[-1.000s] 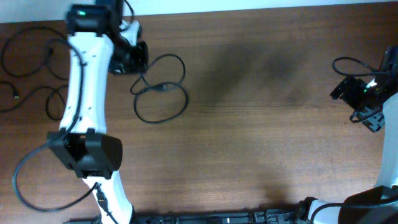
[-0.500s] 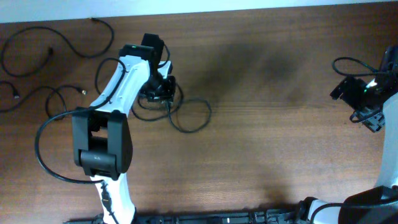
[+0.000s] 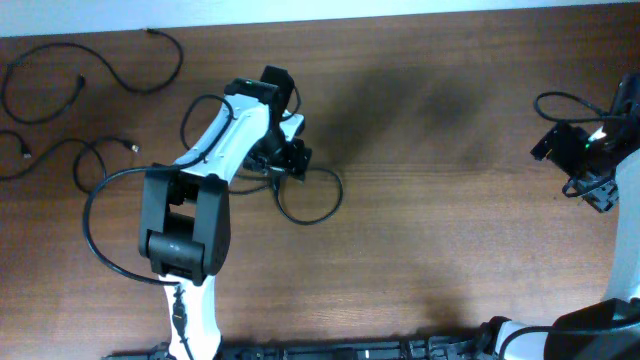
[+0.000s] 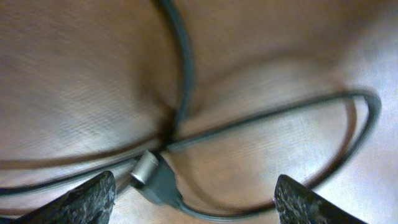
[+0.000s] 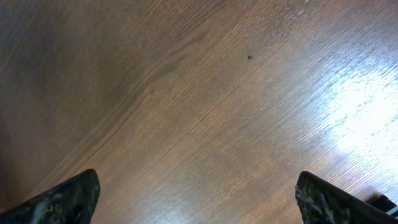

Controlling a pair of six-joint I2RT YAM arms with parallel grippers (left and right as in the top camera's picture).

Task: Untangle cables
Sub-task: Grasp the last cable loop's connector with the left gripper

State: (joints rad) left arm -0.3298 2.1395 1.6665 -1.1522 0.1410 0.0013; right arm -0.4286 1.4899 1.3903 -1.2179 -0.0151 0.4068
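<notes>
A thin black cable (image 3: 338, 196) lies in a loop on the wooden table just right of my left gripper (image 3: 290, 155). In the left wrist view its strands (image 4: 184, 74) cross on the wood. A black plug with a silver tip (image 4: 153, 178) lies between the gripper's (image 4: 199, 205) spread fingers (image 4: 87, 200) and touches neither. The left gripper is open and holds nothing. Other loose cables (image 3: 45, 95) lie as separate curves at the far left. My right gripper (image 3: 582, 168) hovers at the right edge, and in its wrist view it (image 5: 199, 202) is open over bare wood.
A thick black arm wire (image 3: 95, 235) arcs beside the left arm's elbow (image 3: 185, 225). Another arm wire (image 3: 560, 98) curls by the right arm. The table's back edge (image 3: 400, 14) runs along the top, with a black rail (image 3: 330, 350) at the front.
My left arm swung from the upper left toward the middle, dragging the looped cable rightward. Its jaws then opened and let the cable go. The right arm stayed still.
</notes>
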